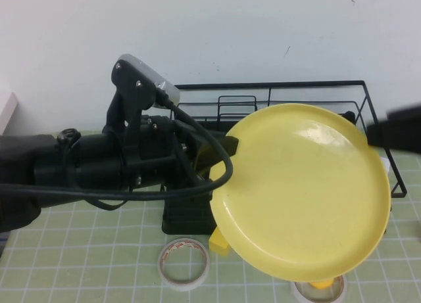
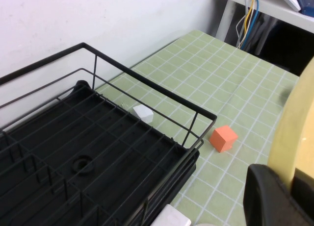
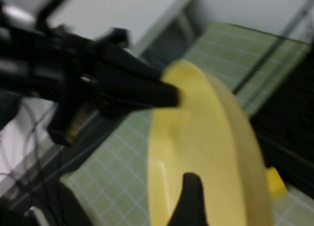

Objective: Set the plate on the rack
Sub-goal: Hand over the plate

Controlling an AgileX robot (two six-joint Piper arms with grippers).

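The pale-yellow plate hangs tilted in the air in front of the black wire rack. My left gripper is shut on the plate's left rim; the left wrist view shows the rim pinched in that gripper, with the rack beside it. My right gripper is at the plate's upper right rim, open. In the right wrist view one of its fingers lies over the plate's face; the other is hidden behind the plate.
A white tape ring and a small yellow cube lie on the green mat below the plate. Another ring sits at the front edge. A white cube lies beside the rack, an orange cube beside it.
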